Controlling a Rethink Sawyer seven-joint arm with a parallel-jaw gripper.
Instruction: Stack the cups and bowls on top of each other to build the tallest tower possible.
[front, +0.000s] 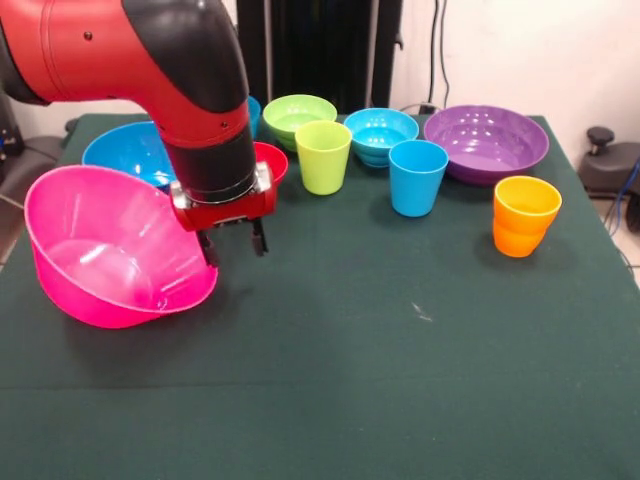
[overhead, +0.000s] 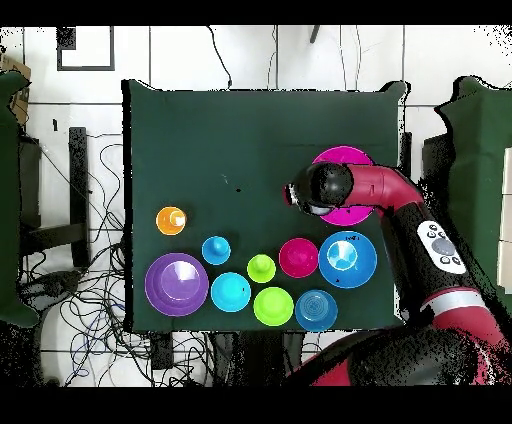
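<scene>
Seeing no tower yet: nothing sits on anything. My gripper (front: 233, 246) is open at the rim of the huge pink bowl (front: 100, 250), which is tilted, one side off the table (front: 400, 380). Beyond the pink bowl sits the large blue bowl (front: 125, 152); past that runs a loose row: small red bowl (front: 272, 160), lime bowl (front: 297, 115), lime cup (front: 323, 156), cyan bowl (front: 380, 132), light blue cup (front: 417, 177), purple bowl (front: 486, 142), orange cup (front: 525, 215) (all single, upright). Everything left to do. Dark green cloth, tiled floor with cable clutter around.
</scene>
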